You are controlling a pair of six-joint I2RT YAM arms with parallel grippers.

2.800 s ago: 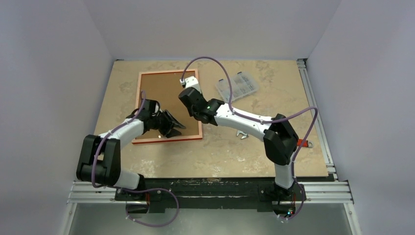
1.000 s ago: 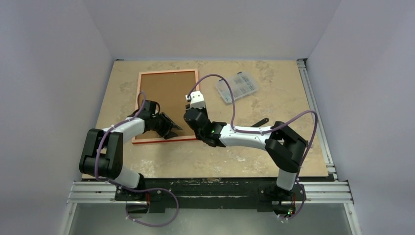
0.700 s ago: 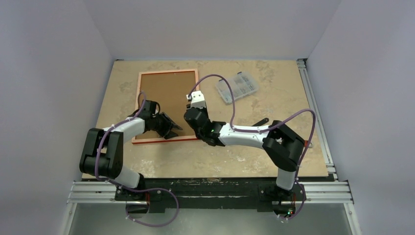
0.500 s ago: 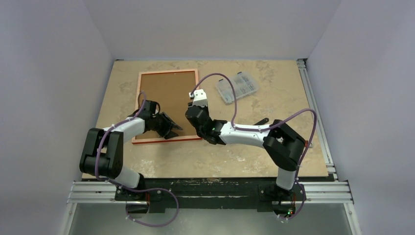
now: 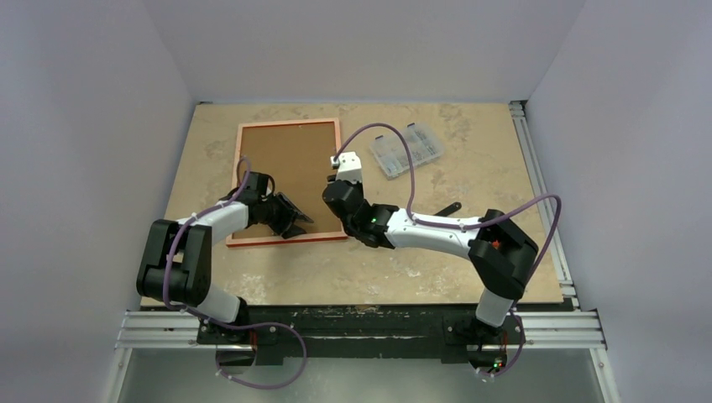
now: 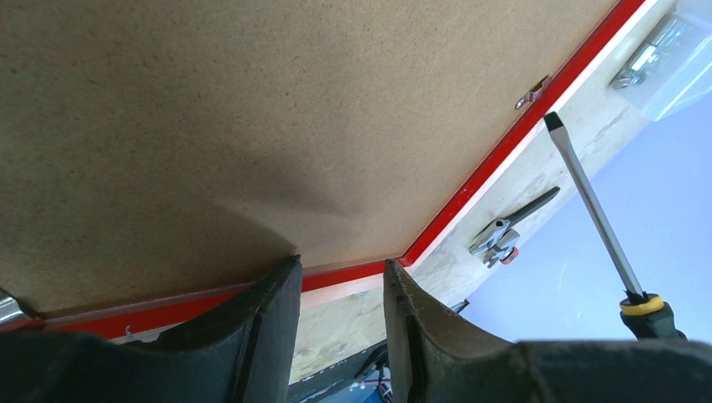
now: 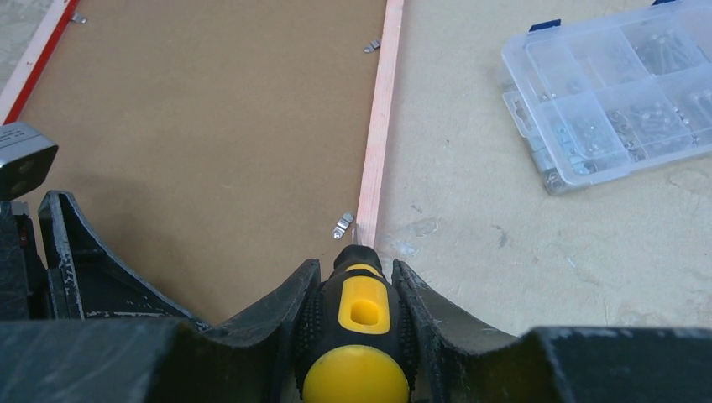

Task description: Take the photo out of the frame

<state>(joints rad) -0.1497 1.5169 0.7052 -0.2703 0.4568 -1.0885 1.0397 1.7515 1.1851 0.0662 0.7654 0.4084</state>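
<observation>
Face down, board up: photo point(image 5: 281, 164) sits in frame point(image 7: 380, 126), upper left of counter point(image 5: 487, 168). Right gripper point(image 7: 354, 273) clamps screwdriver point(image 7: 357, 311), tip at clip point(image 7: 343, 223) on the right rail. Left gripper point(image 6: 342, 277) is narrowly parted over the lower edge, holding nothing. Risk: the blade skates off the clip and gouges the board. Earlier the right gripper was nearer the frame's upper right corner.

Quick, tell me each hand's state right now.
Left hand: open, holding nothing, at the frame edge.
Right hand: closed on the screwdriver.
</observation>
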